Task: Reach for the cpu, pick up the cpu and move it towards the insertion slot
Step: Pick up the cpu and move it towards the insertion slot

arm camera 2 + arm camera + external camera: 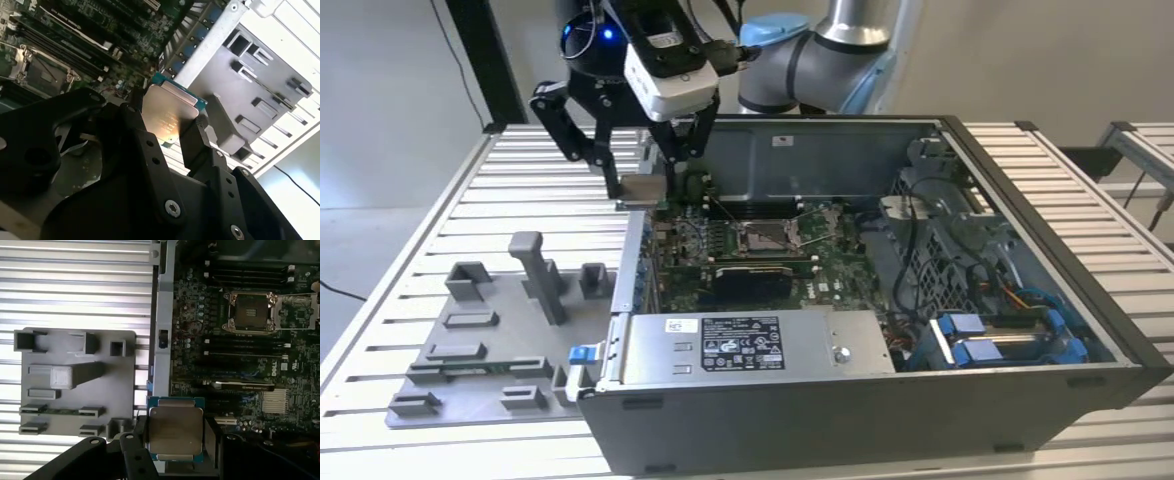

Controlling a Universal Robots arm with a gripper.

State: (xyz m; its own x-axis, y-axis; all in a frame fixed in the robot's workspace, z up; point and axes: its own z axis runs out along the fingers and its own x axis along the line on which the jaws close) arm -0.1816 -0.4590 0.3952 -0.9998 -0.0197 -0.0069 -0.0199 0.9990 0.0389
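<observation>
The gripper (640,190) is holding the cpu (640,189) pinched flat between its two black fingers (192,142), silvery top showing in both wrist views (175,430). The fingers are hanging over the computer case's (1014,400) side wall, the grey fixture plate (487,335) lying on one side and the insertion slot (767,236) well apart on the motherboard (240,365) on the other, its frame standing open

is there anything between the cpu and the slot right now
Nothing visible blocks it. The gripper holds the cpu above the case wall; past it lies low motherboard, and the slot is uncovered.
</observation>
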